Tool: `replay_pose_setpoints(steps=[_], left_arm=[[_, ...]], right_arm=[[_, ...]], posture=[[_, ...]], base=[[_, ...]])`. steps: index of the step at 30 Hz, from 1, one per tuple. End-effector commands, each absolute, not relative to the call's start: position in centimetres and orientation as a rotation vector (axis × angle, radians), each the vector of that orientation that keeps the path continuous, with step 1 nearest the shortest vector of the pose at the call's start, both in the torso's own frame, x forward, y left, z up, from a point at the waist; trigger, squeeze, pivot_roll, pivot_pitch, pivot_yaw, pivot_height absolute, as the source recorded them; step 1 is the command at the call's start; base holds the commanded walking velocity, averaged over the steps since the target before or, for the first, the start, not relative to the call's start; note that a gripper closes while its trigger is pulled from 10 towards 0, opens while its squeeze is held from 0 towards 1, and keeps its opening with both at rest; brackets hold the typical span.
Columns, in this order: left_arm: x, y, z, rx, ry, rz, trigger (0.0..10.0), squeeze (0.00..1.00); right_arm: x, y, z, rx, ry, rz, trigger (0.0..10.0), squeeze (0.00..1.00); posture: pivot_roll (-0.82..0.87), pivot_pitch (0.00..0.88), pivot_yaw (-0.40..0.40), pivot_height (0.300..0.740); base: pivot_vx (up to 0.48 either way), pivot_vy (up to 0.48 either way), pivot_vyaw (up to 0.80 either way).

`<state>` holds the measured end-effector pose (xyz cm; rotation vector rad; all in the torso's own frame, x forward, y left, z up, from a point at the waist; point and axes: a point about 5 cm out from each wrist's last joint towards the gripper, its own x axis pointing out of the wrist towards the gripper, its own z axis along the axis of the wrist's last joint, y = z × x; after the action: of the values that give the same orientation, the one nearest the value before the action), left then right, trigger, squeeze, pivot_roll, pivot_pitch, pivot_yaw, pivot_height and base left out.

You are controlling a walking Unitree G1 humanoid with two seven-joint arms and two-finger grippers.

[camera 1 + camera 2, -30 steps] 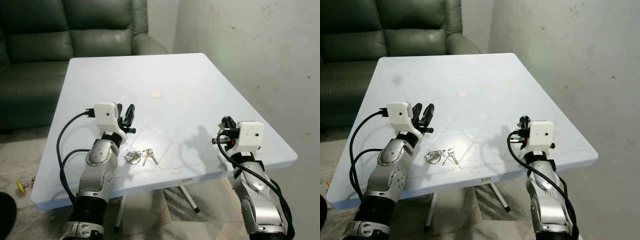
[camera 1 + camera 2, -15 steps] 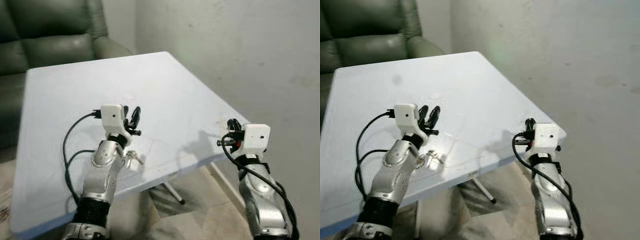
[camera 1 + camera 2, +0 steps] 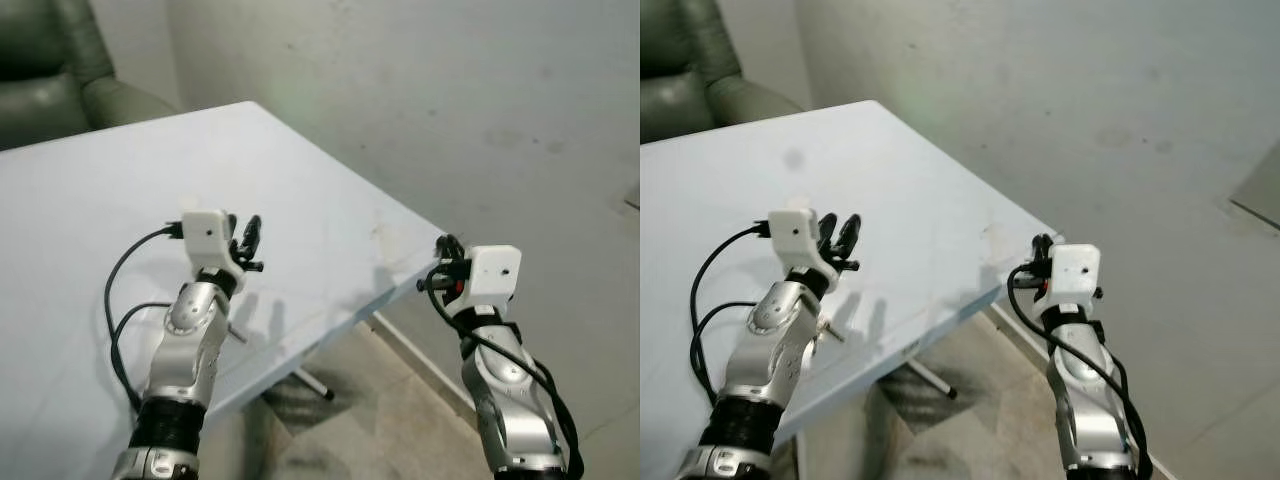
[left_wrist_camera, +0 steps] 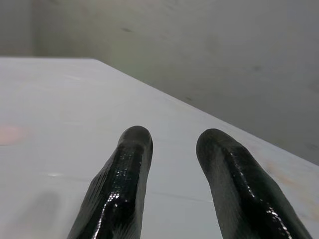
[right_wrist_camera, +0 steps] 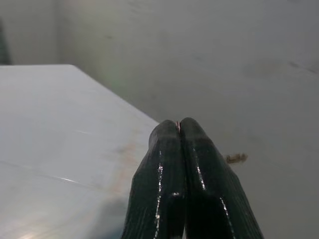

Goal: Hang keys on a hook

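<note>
- While the head camera looked down in the left eye view, a pale blue table [image 3: 90,190] ran across the left and middle of the picture, with a grey stained wall [image 3: 430,90] behind it and a dark green sofa [image 3: 50,70] at the top left; the left gripper [image 3: 246,243] was raised above the table near its front edge, its two black fingers a little apart with nothing between them; a small metal tip of the keys [image 3: 238,336] stuck out from behind the left forearm, lying on the table near the front edge, the rest being hidden by the arm; the right gripper [image 3: 445,255] was raised beyond the table's right corner, over the tiled floor [image 3: 370,400], and from this angle its fingers were too bunched to judge.
- As the right eye view showed the same scene, the keys [image 3: 834,334] again appeared as a short silver sliver beside the left forearm, on the table [image 3: 720,200]; the left gripper [image 3: 845,238] stood above them and apart from them; a black cable [image 3: 715,270] looped from its white wrist housing.
- Where the left wrist view looked along the left gripper [image 4: 173,142], its fingers [image 4: 132,164] stood open over the bare table [image 4: 60,99], the wall behind.
- When seen in the right wrist view, the right gripper [image 5: 179,130] had its fingers [image 5: 164,164] pressed together, gripping nothing, with the table's corner [image 5: 55,124] and the wall beyond.
</note>
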<state>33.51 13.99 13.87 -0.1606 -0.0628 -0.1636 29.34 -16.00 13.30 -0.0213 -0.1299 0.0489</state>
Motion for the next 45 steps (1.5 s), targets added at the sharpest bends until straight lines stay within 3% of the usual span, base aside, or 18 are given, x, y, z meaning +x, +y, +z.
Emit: replay_pose_setpoints(steps=[1, 45], left_arm=[[33.58, 12.73, 13.97, -0.172, -0.049, -0.198, 10.0, 0.00], [32.97, 12.75, 13.58, -0.161, -0.006, -0.185, 10.0, 0.00]], right_arm=[[29.26, -17.04, 13.42, -0.035, -0.131, 0.010, 10.0, 0.00], [29.20, -17.41, 13.35, -0.029, -0.120, -0.024, 10.0, 0.00]], posture=[[0.08, 0.000, -0.040, 0.740], [0.09, 0.000, -0.041, 0.740]], base=[[0.000, 0.000, -0.74], [0.000, 0.000, -0.74]])
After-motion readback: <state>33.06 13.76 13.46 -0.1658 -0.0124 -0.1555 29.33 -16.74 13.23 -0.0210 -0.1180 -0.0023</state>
